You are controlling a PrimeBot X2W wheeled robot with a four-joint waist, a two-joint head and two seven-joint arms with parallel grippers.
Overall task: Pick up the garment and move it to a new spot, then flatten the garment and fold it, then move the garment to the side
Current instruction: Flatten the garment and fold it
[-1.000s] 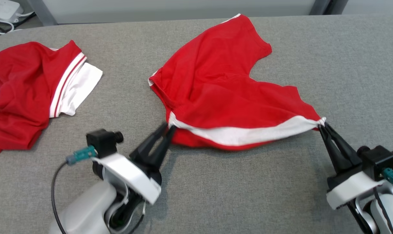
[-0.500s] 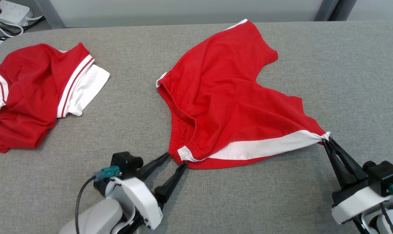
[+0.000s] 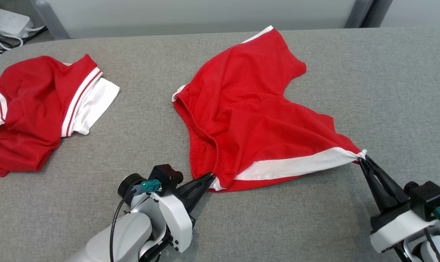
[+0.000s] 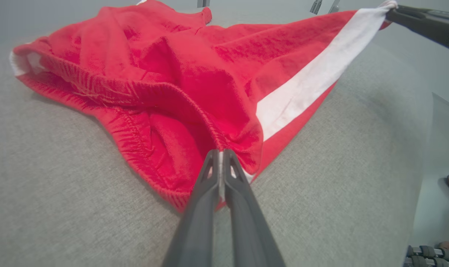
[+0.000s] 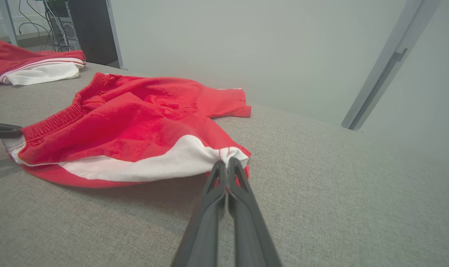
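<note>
The red shorts [image 3: 249, 109] are soft, dull cloth with a crinkly waistband, the table [image 3: 314, 225] is covered in rough grey woven cloth, and the left gripper [image 3: 211, 176] and right gripper [image 3: 362, 159] have smooth dull dark plastic fingers.

I'm looking at red shorts [image 3: 249, 109] with a white side stripe, lying around the middle of the grey table [image 3: 314, 225], elastic waistband gaping toward the left, one leg reaching far, the other drawn right, hem corner bunched to a point, creased, unfolded
</note>
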